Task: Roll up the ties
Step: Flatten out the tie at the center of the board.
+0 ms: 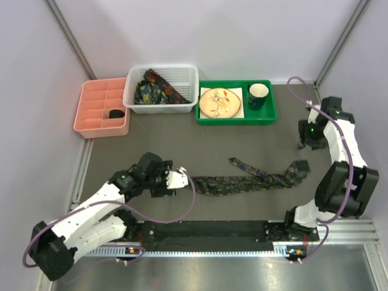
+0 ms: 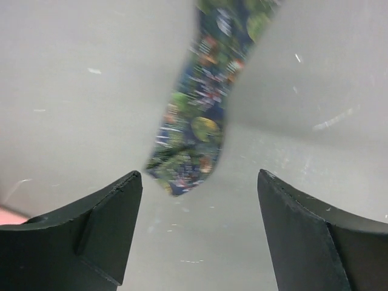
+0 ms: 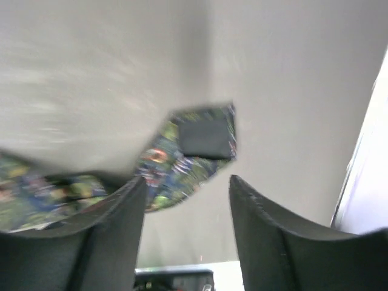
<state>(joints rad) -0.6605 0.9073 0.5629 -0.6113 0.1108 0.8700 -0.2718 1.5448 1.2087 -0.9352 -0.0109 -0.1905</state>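
The left tool (image 2: 200,177) stood released. Its jaws were spread wide with nothing between them, and a pointed end of the tie (image 1: 224,185) lay flat on the counter (image 1: 182,142) just ahead of the fingertips. The right tool (image 3: 186,182) was released too, jaws apart and gripping nothing. The tie's other end, with a dark label on its back, lay just beyond them, though that view was blurred.

The tie stretched across the counter on the arms' side of the white basket (image 1: 160,109), well apart from it, with one stretch doubled back toward the basket. More ties (image 1: 154,90) lay bundled inside the basket. A pink tray (image 1: 100,129) sat just left of the basket. A green tray (image 1: 236,118) just right of it held a plate (image 1: 219,102) and a cup (image 1: 258,95).
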